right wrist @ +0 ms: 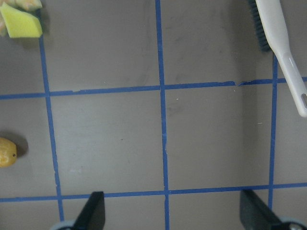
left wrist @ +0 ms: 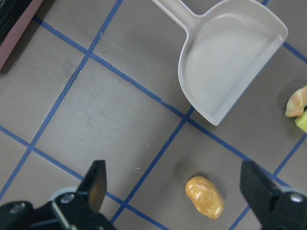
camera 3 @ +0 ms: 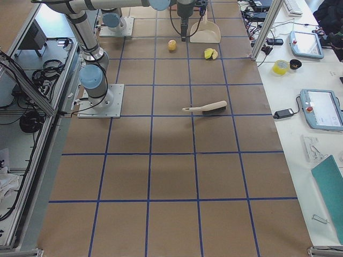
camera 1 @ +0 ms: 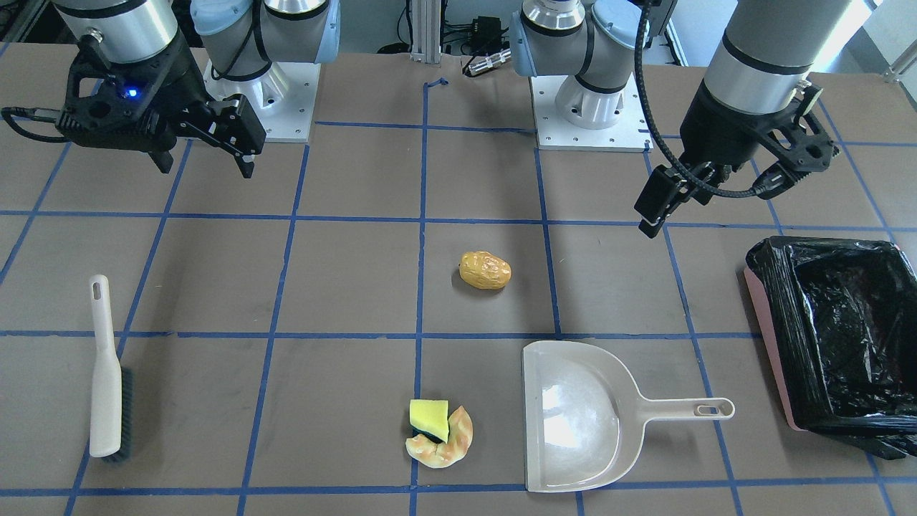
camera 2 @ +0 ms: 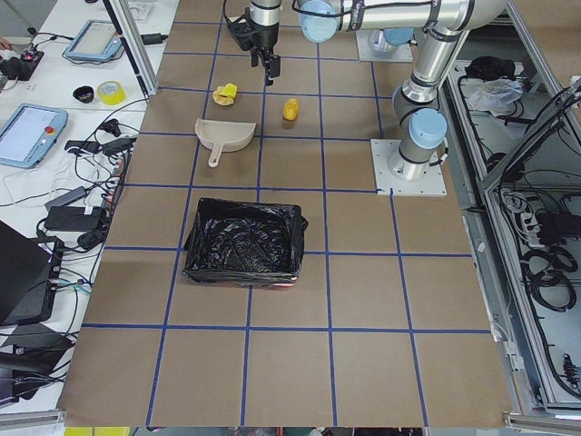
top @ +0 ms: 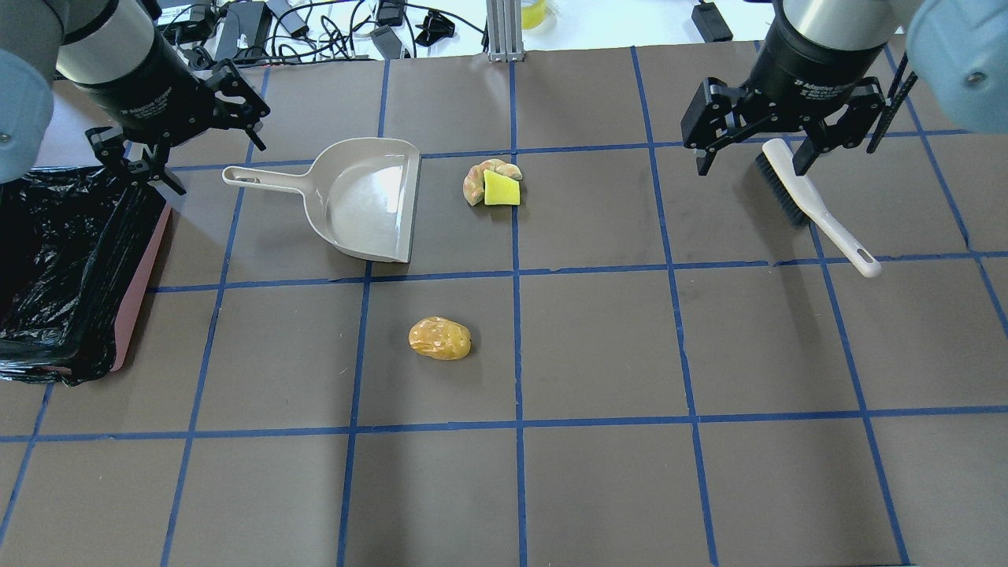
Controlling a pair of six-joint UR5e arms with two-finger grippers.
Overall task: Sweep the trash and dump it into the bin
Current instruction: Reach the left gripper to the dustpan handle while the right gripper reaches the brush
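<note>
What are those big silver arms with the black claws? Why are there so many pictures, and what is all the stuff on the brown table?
They are two robot arms bolted to a table. Each ends in a two-finger hand; the left hand and the right hand are both open and hold nothing. The pictures show one moment from six cameras: one above and behind the robot, one facing it, one at each end of the table, and one on each wrist. On the table lie a beige dustpan, a brush, and pretend trash: a potato-like lump by itself, and a yellow sponge wedge touching a croissant-like piece. At one side stands a bin lined with a black bag.
</note>
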